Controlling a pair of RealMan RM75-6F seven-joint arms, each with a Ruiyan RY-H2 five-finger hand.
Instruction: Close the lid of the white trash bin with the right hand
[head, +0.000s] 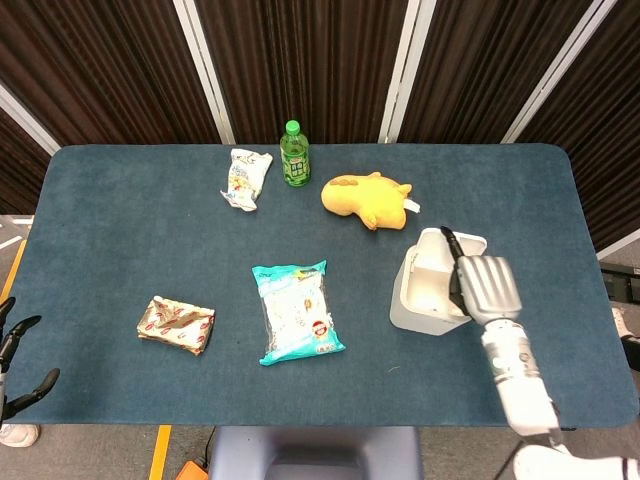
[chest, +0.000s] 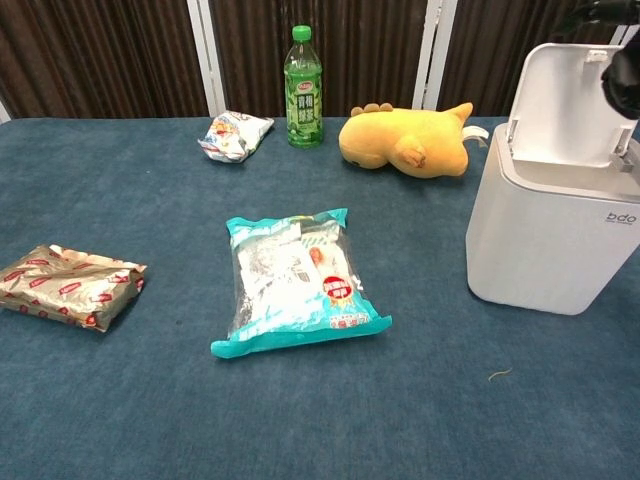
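Since the right hand (head: 484, 287) hovers over the bin (head: 425, 300), fingers (head: 452, 248) spread, it could miss the lid (chest: 571, 103) & tip the bin.

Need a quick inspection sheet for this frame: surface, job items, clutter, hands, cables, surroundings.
Surface: blue table.
Job items: white trash bin near the right edge, lid upright, open.
Clutter: teal snack bag, foil pack, small white bag, green bottle upright, yellow plush.
Hands: right hand over the bin, holding nothing; left hand off the table's corner, fingers apart.
Cables: thin black one on the floor by the orange object, another near the right arm.
Surroundings: dark curtain with white posts.
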